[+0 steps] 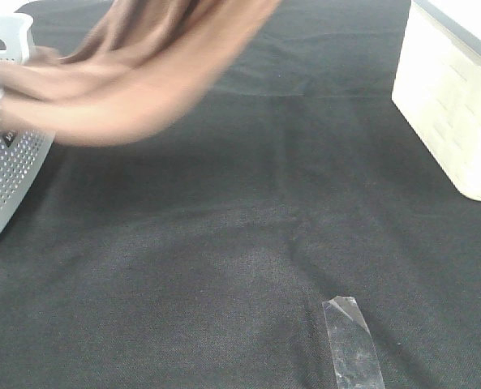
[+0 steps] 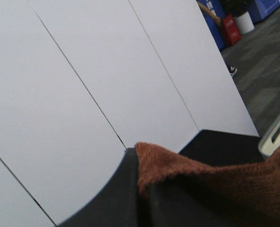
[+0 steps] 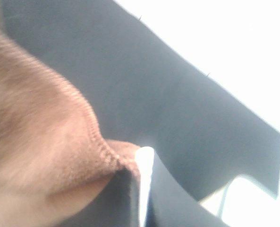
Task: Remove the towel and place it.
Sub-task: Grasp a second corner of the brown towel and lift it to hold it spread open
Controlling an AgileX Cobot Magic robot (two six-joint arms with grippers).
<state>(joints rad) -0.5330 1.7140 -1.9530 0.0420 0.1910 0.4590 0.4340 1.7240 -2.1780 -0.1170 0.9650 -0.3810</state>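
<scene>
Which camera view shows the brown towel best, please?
The exterior high view: most of the towel shows, lifted and blurred, by the white basket. The left wrist view shows only a sharp pinched edge; the right wrist view, a blurred hem and white tag.

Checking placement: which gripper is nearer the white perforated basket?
Likely left: left gripper clamps the towel with the perforated basket close beside; right gripper clamps its hem over black cloth.

Shows soft, fuzzy brown cloth with a stitched hem in the towel [image 1: 155, 73], matt coarse-woven black fabric in the table covering [image 1: 224, 243], smooth perforated grey plastic in the basket [image 1: 5, 178] at its left edge, embossed cream plastic in the bin [image 1: 459, 105] at its right, and glossy clear tape [image 1: 352, 344] near its front edge.
</scene>
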